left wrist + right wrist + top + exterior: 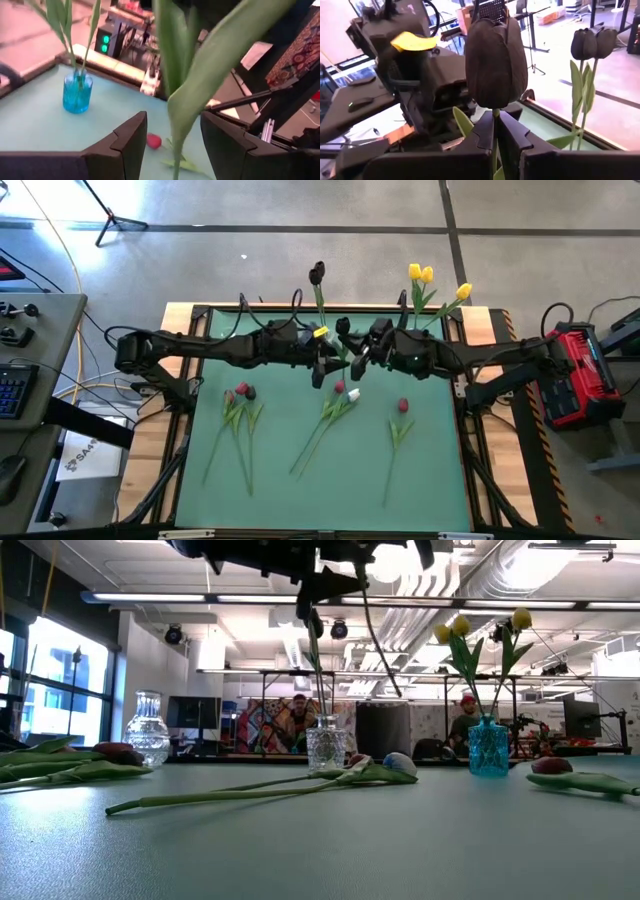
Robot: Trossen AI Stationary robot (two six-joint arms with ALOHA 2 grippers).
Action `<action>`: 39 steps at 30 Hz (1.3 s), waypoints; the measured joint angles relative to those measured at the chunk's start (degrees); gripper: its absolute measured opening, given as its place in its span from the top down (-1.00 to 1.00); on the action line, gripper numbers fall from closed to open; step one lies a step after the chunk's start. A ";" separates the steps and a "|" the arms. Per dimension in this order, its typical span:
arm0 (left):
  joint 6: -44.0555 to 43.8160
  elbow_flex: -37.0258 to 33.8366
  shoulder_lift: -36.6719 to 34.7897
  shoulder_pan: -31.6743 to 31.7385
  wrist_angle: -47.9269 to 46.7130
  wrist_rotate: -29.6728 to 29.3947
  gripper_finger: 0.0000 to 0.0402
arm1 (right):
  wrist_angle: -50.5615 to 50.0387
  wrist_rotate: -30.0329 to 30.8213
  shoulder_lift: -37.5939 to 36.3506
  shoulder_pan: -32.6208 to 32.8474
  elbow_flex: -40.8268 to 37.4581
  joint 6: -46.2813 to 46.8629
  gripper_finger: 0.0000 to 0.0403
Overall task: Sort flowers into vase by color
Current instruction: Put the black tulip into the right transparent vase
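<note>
Above the counter's (200, 480) middle, the right claw (496, 131) pinches a black tulip (495, 65) by its stem beside the spread left claw (170, 145), apparently mid-handover, which next calls for the clear vase (325, 745).

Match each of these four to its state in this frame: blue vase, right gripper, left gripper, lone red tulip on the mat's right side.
1. blue vase
2. right gripper
3. left gripper
4. red tulip

A. lying on the mat
B. open, a leaf between its fingers
C. holds yellow tulips
D. shut on a black tulip, at its stem

Pairs: 1-C, 2-D, 3-B, 4-A
</note>
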 joint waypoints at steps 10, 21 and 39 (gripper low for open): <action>3.01 0.00 -0.02 1.82 3.71 2.35 0.49 | 0.35 0.01 -0.10 0.00 0.00 -0.59 1.00; 3.62 0.00 0.01 3.27 4.48 6.58 0.97 | 0.55 -0.47 -0.31 -0.53 0.00 -1.15 0.99; 3.04 0.00 0.01 8.99 -1.67 1.38 0.99 | -9.00 6.69 -5.29 -1.04 -0.07 7.20 0.18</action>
